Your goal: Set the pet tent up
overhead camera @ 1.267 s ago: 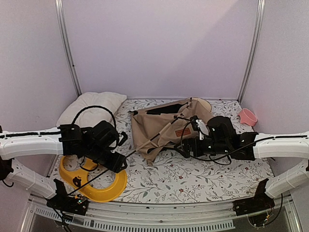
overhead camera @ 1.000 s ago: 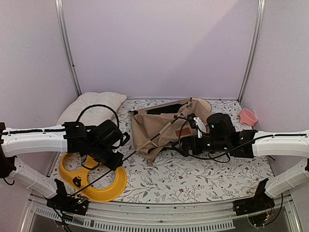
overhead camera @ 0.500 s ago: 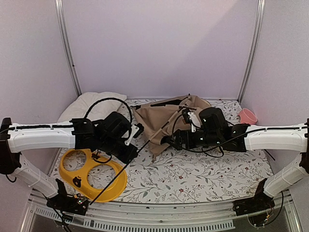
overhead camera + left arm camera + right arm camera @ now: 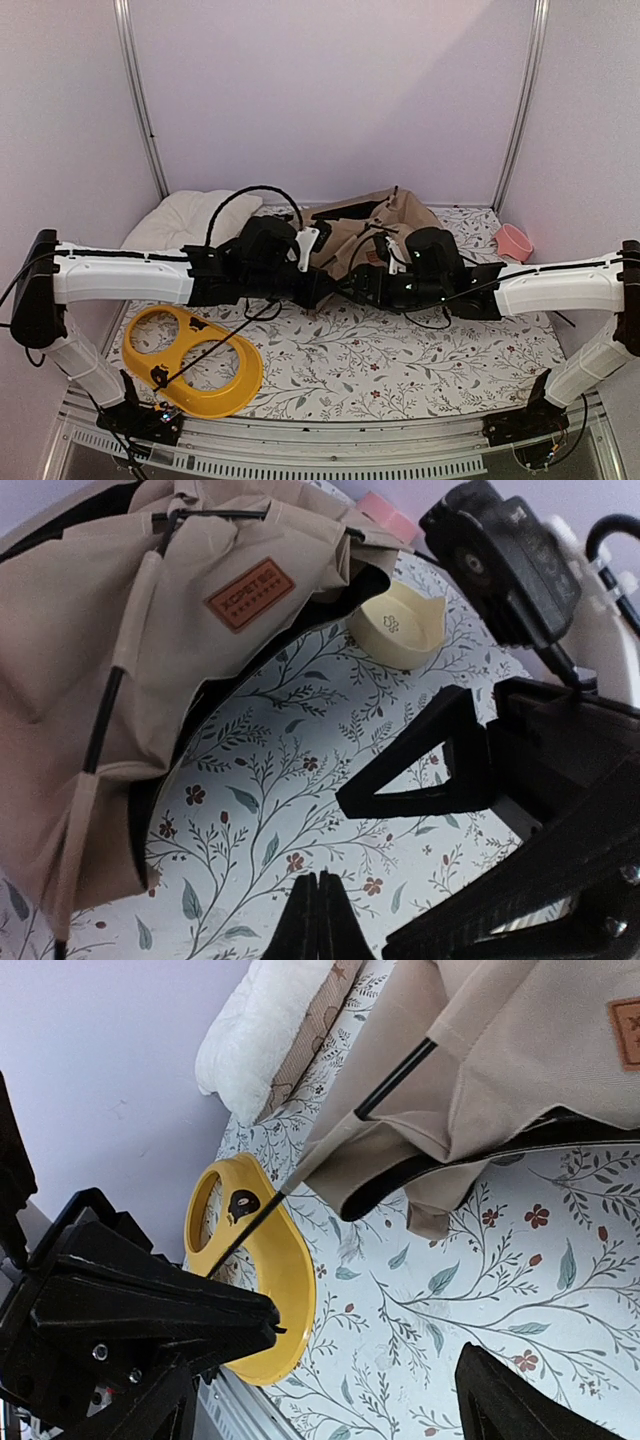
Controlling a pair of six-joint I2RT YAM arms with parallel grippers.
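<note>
Inward, left arm (image 4: 120, 275), right arm (image 4: 560, 285) level before pet tent (image 4: 400, 215), left fingers (image 4: 303, 930) pinched together, right fingers (image 4: 130, 1310) wide.

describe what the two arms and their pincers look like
The left arm and right arm have white tube-like links ending in bulky black wrists. Thin black cables loop over them. The left pincer and right pincer are matte black and angular.

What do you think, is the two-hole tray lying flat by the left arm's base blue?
Not blue. The two-hole tray lying flat by the left arm's base is yellow. The top external view shows it plainly, and the right wrist view shows the same yellow.
</note>
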